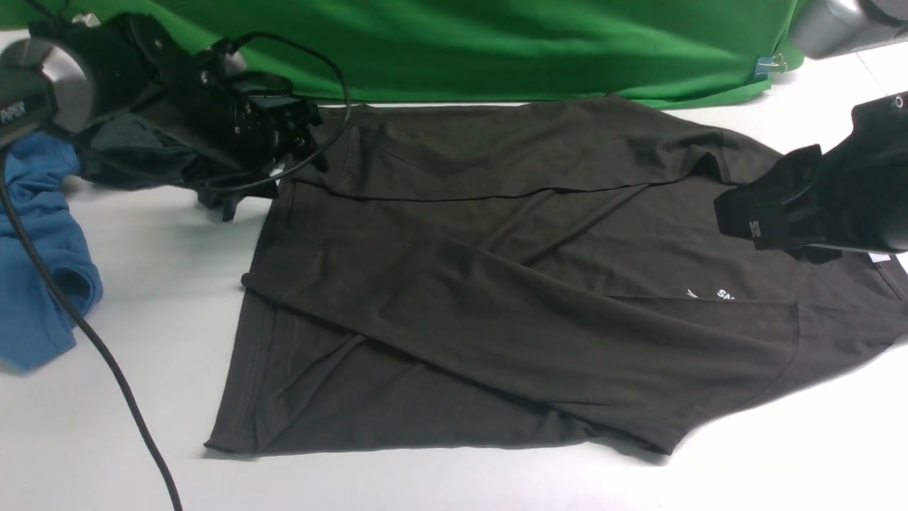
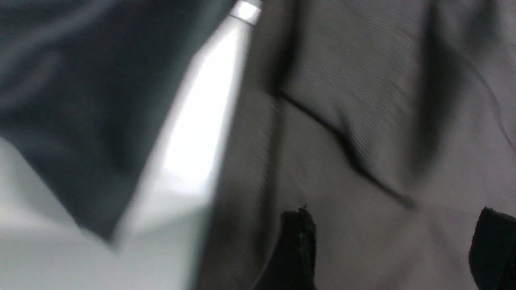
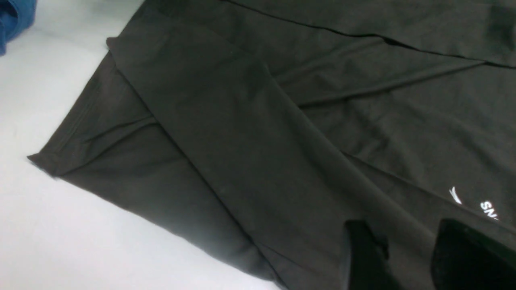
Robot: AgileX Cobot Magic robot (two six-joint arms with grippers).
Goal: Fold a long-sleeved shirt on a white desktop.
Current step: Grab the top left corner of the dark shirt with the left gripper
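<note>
The long-sleeved shirt (image 1: 496,284) lies flat on the white desktop (image 1: 142,248), very dark, with both sleeves folded across its body and a small white logo (image 1: 713,293) near the right. My left gripper (image 1: 301,135) hovers at the shirt's far left corner. In the blurred left wrist view this gripper (image 2: 395,241) is open, its fingers (image 2: 298,241) wide apart over the fabric (image 2: 363,121). My right gripper (image 1: 752,213) hangs above the collar end. In the right wrist view it (image 3: 411,257) is open, holding nothing, with the logo (image 3: 475,201) beside it.
A blue garment (image 1: 35,248) lies at the left edge, and a charcoal-grey garment (image 1: 135,156) sits under the left arm. The green backdrop (image 1: 496,42) hangs along the far edge. A black cable (image 1: 92,341) trails across the front left of the desktop.
</note>
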